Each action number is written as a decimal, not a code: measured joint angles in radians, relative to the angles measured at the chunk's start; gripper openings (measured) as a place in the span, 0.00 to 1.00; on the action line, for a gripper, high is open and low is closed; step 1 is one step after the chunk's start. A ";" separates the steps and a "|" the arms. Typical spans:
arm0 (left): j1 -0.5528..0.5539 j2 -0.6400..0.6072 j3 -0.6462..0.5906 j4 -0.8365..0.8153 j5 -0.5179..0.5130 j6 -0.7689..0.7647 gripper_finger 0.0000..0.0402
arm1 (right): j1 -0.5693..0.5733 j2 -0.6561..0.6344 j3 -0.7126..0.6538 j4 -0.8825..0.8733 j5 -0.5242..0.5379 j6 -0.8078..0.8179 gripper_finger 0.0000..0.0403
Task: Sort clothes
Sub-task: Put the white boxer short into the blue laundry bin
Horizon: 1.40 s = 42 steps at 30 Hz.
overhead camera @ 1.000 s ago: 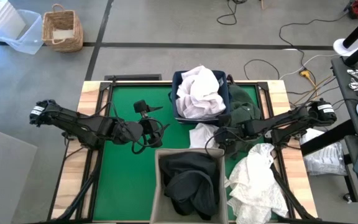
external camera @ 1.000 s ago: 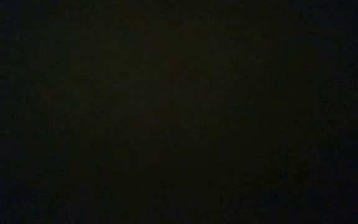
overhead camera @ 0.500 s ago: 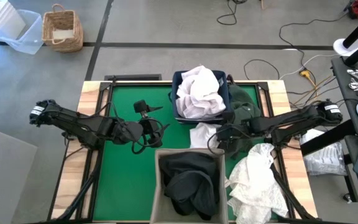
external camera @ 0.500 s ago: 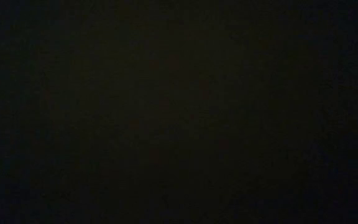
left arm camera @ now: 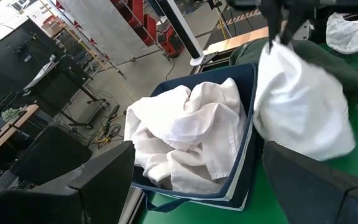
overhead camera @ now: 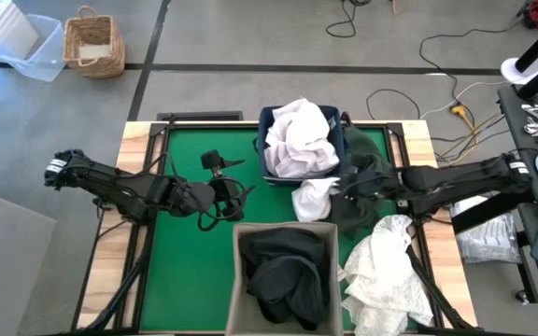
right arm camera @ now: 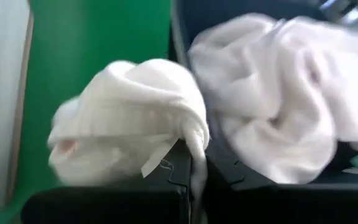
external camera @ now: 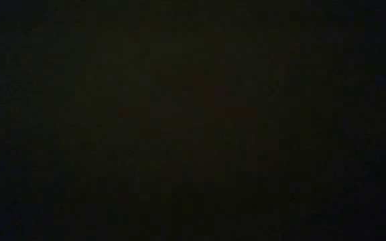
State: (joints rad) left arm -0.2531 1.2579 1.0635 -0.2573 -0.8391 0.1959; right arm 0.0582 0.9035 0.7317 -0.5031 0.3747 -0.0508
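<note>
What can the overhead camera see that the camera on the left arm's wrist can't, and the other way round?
Only the overhead view shows the whole table: the waiting left gripper, open over the green mat, the beige bin holding dark clothes, and a wrinkly white garment at the table's right edge.

Only the left wrist view shows the room beyond the table, with racks and desks.

Both show the navy bin heaped with white clothes, and the right gripper shut on a small white garment beside that bin.
</note>
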 joint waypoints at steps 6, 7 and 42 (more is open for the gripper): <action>0.000 0.000 0.000 0.000 0.000 0.000 0.81 | 0.000 -0.069 0.054 -0.003 0.020 0.089 0.03; 0.000 0.000 0.000 0.000 0.000 0.000 0.81 | 0.000 -0.078 0.065 -0.007 0.020 0.112 0.03; 0.000 0.053 0.000 -0.014 -0.069 0.004 0.82 | 0.000 0.012 0.369 -0.220 0.056 0.169 0.02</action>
State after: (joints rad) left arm -0.2535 1.3106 1.0634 -0.2712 -0.9081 0.1997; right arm 0.0584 0.9159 1.1011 -0.7232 0.4311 0.1185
